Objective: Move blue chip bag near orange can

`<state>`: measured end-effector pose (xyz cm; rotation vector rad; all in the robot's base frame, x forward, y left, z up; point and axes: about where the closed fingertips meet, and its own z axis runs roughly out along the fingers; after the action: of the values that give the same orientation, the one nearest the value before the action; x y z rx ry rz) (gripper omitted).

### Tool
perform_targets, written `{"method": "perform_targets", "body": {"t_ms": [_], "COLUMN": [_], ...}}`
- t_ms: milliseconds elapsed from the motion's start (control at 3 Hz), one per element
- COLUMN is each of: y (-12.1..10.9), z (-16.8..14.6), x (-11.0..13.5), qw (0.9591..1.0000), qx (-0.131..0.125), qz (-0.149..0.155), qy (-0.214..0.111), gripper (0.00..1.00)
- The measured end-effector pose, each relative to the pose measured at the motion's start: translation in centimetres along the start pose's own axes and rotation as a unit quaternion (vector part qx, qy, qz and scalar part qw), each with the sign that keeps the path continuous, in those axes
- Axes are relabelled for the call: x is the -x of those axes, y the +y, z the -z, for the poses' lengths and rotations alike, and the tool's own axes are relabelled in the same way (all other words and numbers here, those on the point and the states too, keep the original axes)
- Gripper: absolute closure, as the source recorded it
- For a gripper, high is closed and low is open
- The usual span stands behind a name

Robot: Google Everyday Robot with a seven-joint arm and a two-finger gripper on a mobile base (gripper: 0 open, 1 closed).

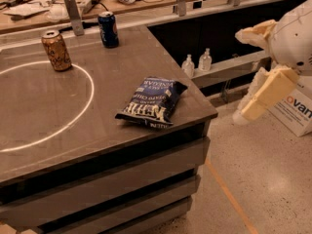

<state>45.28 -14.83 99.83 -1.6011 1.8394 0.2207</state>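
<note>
The blue chip bag [153,101] lies flat near the table's front right corner, white lettering up. The orange can [56,50] stands upright at the back left, on the edge of a white circle [87,104] marked on the tabletop. My gripper [239,76] hangs in the air to the right of the table, past its right edge and well apart from the bag. Its two cream fingers [265,94] are spread open and hold nothing.
A dark blue can [108,29] stands behind the bag at the back edge of the grey table [97,145]. Two small clear bottles [195,62] sit on a low shelf right of the table. A white box [298,112] stands on the floor at right. A cluttered bench [58,6] runs behind.
</note>
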Motion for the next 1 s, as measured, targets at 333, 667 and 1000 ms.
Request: {"method": "perform_targets", "body": {"t_ms": [333,667,1000], "y": [-0.3,-0.2,0.2], "z": [-0.6,-0.8,-1.2], "x": [3.3,5.4,5.7], "qw": [0.995,0.9876,0.9869], "qx": [0.001,0.003,0.004], "qz": [0.048,0.082,0.087], "qy": [-0.088,-0.134,-0.136], "gripper": [0.0,0.0,0.0]}}
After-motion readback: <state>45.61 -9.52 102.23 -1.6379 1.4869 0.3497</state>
